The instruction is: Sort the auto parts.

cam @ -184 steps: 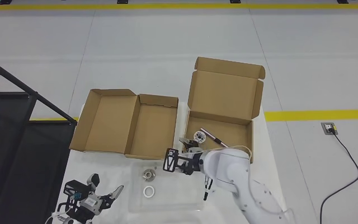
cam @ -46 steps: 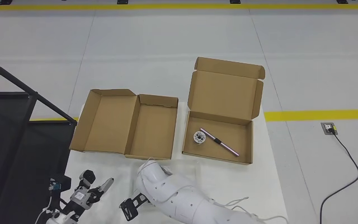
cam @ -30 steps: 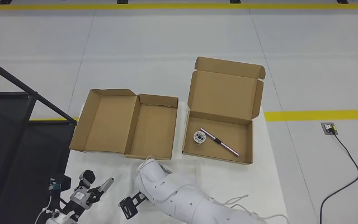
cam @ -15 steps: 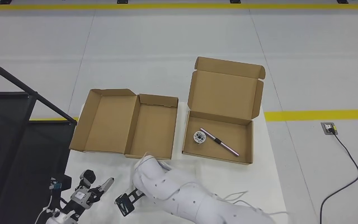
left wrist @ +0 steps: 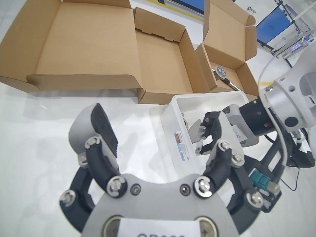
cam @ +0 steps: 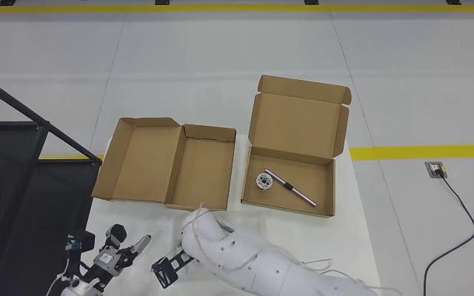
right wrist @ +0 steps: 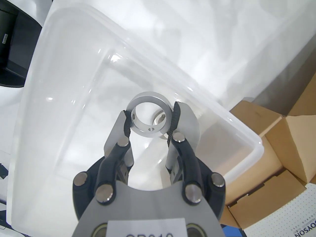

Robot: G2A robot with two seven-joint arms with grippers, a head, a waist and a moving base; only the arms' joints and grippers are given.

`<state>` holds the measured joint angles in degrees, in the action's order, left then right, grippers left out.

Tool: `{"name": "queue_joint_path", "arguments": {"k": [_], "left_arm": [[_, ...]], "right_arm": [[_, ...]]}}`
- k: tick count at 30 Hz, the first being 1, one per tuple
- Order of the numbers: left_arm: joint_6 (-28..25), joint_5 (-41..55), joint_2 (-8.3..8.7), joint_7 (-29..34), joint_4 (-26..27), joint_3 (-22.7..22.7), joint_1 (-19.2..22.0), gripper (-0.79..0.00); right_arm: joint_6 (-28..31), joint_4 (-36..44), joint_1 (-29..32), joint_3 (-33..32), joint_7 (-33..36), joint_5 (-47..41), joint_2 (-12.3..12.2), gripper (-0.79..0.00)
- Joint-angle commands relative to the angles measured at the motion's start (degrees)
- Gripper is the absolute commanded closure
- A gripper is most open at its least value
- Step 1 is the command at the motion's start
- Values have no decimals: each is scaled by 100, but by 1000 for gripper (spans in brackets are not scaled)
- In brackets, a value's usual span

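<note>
Right up close, the right gripper is pinched onto a silver metal ring, one finger on each side, holding it over the inside of the clear plastic bin. I can't tell if the ring is off the bin floor yet or just gripped where it lay. Looking through the ring, there's one more small metal part lying in the bin right under it. The left gripper sits just off the bin's left side, over the desk, fingers spread wide with nothing in them.

Just beyond the bin, on the side away from the robot, are two open cardboard boxes. The left box has nothing in it as far as I can see. The right box, lid standing up, already has a round toothed part and a thin rod lying right beside each other.

My read on progress is about halfway. Two parts look sorted, and the ring is in the gripper and needs to go to a box. At least one piece is left in the bin after that. Which box the ring belongs in I can't say, though the bare left one seems a fair bet.
</note>
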<state>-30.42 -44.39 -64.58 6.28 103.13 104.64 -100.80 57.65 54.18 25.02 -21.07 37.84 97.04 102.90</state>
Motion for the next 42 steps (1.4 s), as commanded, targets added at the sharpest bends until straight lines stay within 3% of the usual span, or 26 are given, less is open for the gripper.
{"name": "queue_joint_path", "arguments": {"k": [1, 5, 9, 15, 22, 30, 42], "left_arm": [[-3, -12, 1, -2, 2, 0, -2, -785], [0, -26, 0, -30, 8, 1, -11, -785], [-15, 0, 1, -53, 17, 18, -29, -785], [-27, 19, 2, -68, 27, 42, -52, -785], [9, 17, 1, -57, 31, 35, -50, -785], [53, 9, 0, -47, 15, 14, -24, -785], [96, 22, 3, 81, -12, -53, 61, -785]], "right_arm": [[-19, 435, 164, -250, 462, -74, -137, 0], [-411, 1212, 585, -735, 1291, -208, -375, 0], [-793, 1742, 830, -1032, 1673, -257, -557, 0], [-1456, 1992, 877, -1508, 2335, -411, -660, 0], [-1596, 1769, 514, -1905, 2032, -367, -673, 0], [-1575, 662, -254, -2090, 1196, -565, -551, 0], [-1575, 662, -254, -2090, 1196, -565, -551, 0]]}}
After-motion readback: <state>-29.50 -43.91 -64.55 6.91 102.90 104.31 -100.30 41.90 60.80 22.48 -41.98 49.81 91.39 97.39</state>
